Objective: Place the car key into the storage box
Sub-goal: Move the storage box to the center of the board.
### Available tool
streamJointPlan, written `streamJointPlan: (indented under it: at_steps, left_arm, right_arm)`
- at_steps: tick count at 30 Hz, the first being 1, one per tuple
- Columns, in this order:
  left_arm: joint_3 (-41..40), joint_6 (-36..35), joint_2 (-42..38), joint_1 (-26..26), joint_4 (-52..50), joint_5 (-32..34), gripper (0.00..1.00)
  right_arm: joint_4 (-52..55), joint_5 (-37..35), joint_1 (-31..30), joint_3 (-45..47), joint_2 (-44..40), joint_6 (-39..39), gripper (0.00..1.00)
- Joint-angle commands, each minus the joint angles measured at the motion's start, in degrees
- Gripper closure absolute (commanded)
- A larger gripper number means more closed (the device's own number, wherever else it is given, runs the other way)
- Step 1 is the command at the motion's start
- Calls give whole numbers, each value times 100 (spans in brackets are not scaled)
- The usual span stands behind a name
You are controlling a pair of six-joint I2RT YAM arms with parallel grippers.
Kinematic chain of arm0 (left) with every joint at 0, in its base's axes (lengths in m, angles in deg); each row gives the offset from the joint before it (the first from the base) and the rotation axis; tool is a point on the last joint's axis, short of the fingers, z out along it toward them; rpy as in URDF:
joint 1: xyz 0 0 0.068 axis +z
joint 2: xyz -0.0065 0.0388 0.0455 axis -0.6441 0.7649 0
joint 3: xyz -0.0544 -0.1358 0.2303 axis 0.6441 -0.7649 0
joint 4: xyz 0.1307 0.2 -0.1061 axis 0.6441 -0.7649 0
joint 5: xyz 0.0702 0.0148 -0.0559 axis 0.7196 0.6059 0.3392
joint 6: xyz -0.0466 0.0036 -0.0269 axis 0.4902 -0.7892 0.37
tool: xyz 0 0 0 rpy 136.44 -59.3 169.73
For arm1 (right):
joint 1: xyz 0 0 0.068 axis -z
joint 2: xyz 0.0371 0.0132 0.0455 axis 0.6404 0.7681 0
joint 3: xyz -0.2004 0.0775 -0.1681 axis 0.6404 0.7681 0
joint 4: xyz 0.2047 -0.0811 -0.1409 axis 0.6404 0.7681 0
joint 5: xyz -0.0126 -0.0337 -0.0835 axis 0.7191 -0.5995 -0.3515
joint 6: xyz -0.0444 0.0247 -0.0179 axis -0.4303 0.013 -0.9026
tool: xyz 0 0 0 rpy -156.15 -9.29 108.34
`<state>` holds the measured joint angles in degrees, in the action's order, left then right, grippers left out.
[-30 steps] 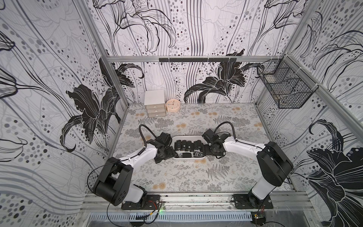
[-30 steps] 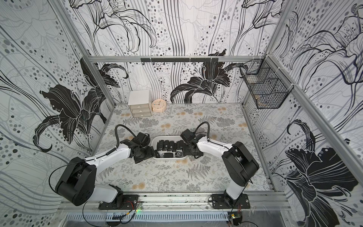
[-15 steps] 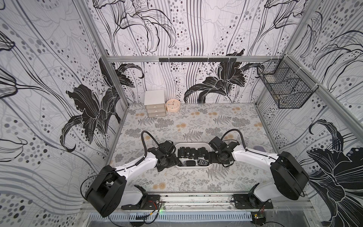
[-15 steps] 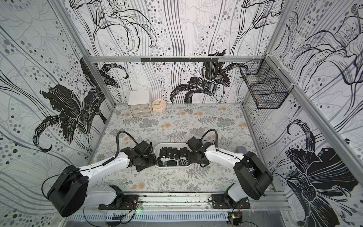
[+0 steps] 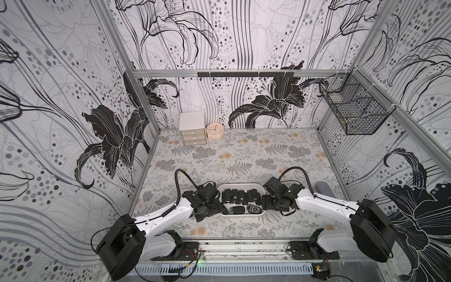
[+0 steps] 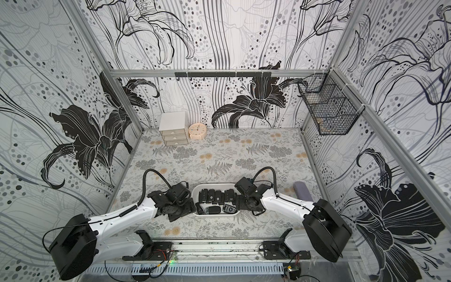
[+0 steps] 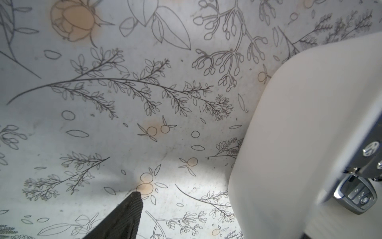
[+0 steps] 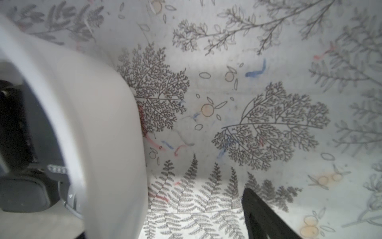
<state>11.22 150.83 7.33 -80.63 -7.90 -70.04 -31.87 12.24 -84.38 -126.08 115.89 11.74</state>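
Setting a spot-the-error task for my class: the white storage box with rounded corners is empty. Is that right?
Not empty: the white storage box with rounded corners holds many black car keys, as both top views show.

On the tabletop (image 5: 244, 156): car keys (image 5: 240, 196) in the storage box (image 5: 241, 184), near the front edge.
At the box's left end the left claw (image 5: 217, 207), at its right end the right claw (image 5: 265, 203); well behind it to the left, drawer cabinet (image 5: 192, 129) and clock (image 5: 214, 129); behind-right, wall-hung wire basket (image 5: 353, 112).
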Motion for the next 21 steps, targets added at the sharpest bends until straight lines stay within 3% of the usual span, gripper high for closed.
streamJointPlan:
  at_steps: [1,5,16,21]
  left_arm:
    - [-60,159,-62,45,-635,533,15]
    - [112,58,62,44,-674,617,15]
    - [1129,-493,-165,47,-993,1112,9]
    - [1696,-899,-161,162,-1015,1414,4]
  right_arm:
    - [591,-141,-31,188,-114,115,17]
    - [582,-197,-53,148,-179,141,16]
    - [409,-625,-53,-442,-621,-293,0]
    - [414,-1373,-53,-832,-797,-648,0]
